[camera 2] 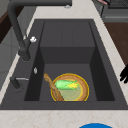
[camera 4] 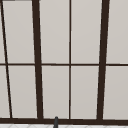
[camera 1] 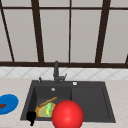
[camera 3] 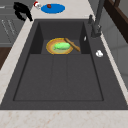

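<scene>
Left hand [camera 1: 31, 117] hung at the sink's [camera 1: 110, 117] front-left edge, fingers pointing down and loosely spread, holding nothing; bowl [camera 1: 40, 111] with the corn cob [camera 1: 48, 109] sat nearest.

One black hand [camera 1: 31, 116], one yellow bowl [camera 2: 83, 86], one corn cob [camera 2: 65, 84], one wooden spoon [camera 2: 52, 86], one blue plate [camera 1: 10, 102], one red ball [camera 1: 67, 114].

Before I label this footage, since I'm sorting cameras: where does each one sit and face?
Front view: faces the sink and window; left hand at the near rim.
Left side view: looks along the basin at the bowl; a hand.
Right side view: from the opposite end; same bowl, a hand.
Upper view: faces the window.
</scene>
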You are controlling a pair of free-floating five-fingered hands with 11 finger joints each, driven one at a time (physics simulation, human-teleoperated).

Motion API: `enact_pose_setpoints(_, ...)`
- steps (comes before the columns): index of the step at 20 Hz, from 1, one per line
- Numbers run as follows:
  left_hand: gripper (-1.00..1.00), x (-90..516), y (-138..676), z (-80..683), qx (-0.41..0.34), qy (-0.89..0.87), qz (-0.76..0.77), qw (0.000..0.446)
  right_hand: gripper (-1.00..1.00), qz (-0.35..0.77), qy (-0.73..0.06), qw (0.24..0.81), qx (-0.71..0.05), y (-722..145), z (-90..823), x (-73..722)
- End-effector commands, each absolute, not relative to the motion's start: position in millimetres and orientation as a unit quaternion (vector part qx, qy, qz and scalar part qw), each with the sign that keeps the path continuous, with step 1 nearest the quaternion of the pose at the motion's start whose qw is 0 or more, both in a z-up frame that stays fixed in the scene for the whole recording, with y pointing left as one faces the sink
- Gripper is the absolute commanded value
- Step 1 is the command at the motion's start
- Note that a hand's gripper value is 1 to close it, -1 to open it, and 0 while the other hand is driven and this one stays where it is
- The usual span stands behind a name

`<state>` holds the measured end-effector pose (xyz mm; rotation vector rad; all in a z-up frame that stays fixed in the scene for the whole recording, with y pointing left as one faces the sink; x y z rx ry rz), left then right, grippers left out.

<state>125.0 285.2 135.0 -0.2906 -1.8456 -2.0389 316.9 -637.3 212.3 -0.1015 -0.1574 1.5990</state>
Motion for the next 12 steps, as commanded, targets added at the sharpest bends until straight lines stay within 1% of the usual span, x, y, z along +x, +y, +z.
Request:
enact_pose_setpoints(1,0.00,125.0,285.2,135.0,-0.103,-0.656,-0.724,0.187,1.00,0.702,-0.049,0.710,-0.026,-624.9,227.2,331.6)
enact_pose_setpoints(7,0.00,125.0,285.2,135.0,-0.103,-0.656,-0.724,0.187,1.00,0.703,-0.061,0.706,-0.058,-611.2,229.8,375.4)
enact_pose_setpoints(9,0.00,125.0,285.2,135.0,-0.103,-0.656,-0.724,0.187,1.00,0.706,-0.062,0.702,-0.066,-608.7,207.0,389.1)
enact_pose_setpoints(12,0.00,125.0,285.2,135.0,-0.103,-0.656,-0.724,0.187,1.00,0.709,-0.086,0.694,-0.092,-605.3,188.7,408.1)
